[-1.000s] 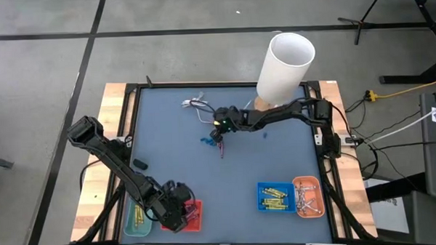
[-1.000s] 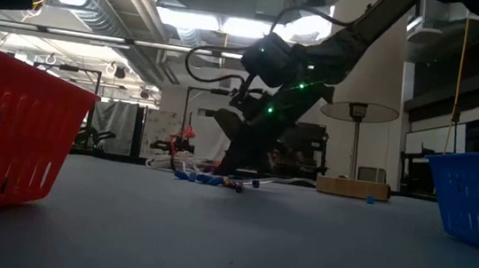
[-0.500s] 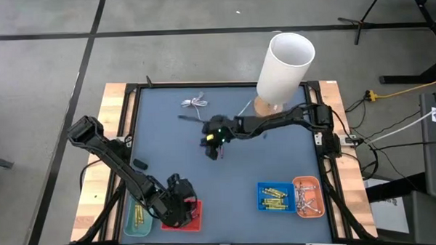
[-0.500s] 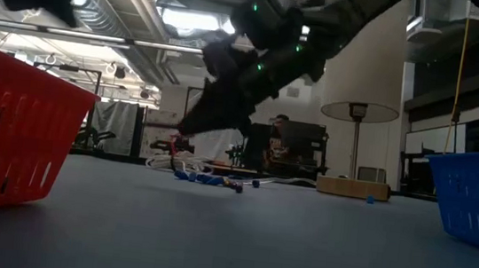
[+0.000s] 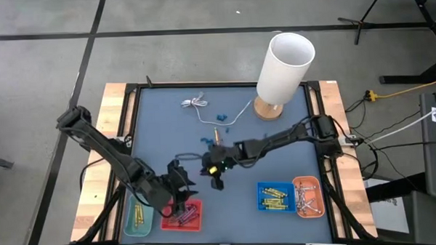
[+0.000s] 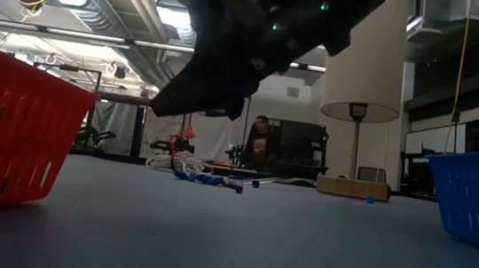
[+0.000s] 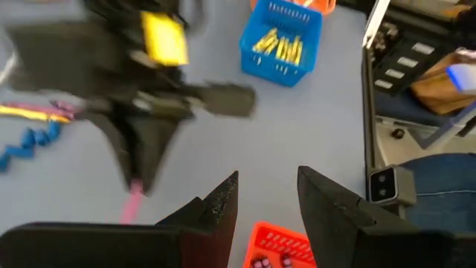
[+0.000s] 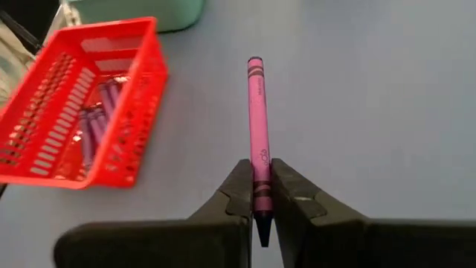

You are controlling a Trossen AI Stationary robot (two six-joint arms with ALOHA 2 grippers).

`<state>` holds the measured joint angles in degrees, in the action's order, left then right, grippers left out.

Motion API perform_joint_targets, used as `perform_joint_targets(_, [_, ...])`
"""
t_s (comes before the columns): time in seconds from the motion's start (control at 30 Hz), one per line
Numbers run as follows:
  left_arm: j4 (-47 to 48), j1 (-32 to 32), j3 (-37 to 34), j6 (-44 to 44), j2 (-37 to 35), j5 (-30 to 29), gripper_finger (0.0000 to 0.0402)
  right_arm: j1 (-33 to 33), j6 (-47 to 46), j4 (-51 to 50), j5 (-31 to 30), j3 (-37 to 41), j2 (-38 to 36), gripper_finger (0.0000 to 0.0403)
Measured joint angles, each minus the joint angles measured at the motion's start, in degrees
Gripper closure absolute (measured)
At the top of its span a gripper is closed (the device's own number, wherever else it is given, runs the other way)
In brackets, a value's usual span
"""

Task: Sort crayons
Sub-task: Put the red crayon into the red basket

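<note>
My right gripper point(image 5: 217, 178) point(image 8: 256, 195) is shut on a purple-pink crayon point(image 8: 256, 126) above the table's near middle, right of the red basket point(image 5: 195, 218) point(image 8: 125, 104) that holds purple crayons. It also shows in the left wrist view point(image 7: 141, 123), with the crayon point(image 7: 132, 205) below it. My left gripper point(image 5: 183, 193) point(image 7: 268, 195) is open and empty over the red basket's far edge. A loose crayon point(image 5: 217, 132) lies among blue bits farther back. My right gripper pinches the crayon near its pointed end point(image 8: 258, 184) between its two fingers. The fingers point down, slanting toward the red basket, and lie along the crayon. The crayon sticks out past the fingertips, flat end point(image 8: 255, 62) lowest, clear of the table.
A green tray point(image 5: 138, 220) with yellow crayons sits left of the red basket. A blue basket point(image 5: 276, 196) with yellow crayons and an orange one point(image 5: 306, 196) with grey-white ones sit near right. A white cylinder point(image 5: 285, 65) and a white cable point(image 5: 195, 103) are at the back.
My right gripper has carried the crayon, lifted clear, from the far middle of the table toward the near edge and left, toward the red basket. My left gripper has moved from over the red basket a little toward the far edge.
</note>
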<state>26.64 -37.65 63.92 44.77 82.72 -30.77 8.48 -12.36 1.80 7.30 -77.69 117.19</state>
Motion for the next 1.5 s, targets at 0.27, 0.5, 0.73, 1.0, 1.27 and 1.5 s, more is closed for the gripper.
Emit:
perform_joint_targets(0.27, [1.26,1.53,0.00,-1.96,-3.73,-1.90,0.0278,5.84,2.42,2.98,-3.81,-0.02,0.00,0.0375])
perform_joint_targets(0.5, [1.39,3.03,0.00,-2.00,-3.78,-1.64,0.0278,9.95,2.42,9.86,-5.71,-0.09,1.63,0.0375])
perform_joint_targets(0.73, [1.26,4.70,0.00,-5.93,-3.76,-1.32,0.0278,11.07,-0.15,12.50,-5.65,-0.07,3.04,0.0375])
perform_joint_targets(1.0, [1.09,6.68,0.01,-7.51,-3.72,-1.27,0.0278,12.26,-2.67,13.51,-5.12,-0.04,3.04,0.0375])
perform_joint_targets(1.27, [1.10,7.83,0.00,-7.49,-3.72,-1.27,0.0278,12.93,-2.02,17.38,-3.04,-0.04,3.04,0.0375])
perform_joint_targets(1.5, [1.00,8.14,0.00,-7.49,-3.70,-1.27,0.0278,12.93,-0.88,18.91,1.49,-3.11,6.04,0.0375])
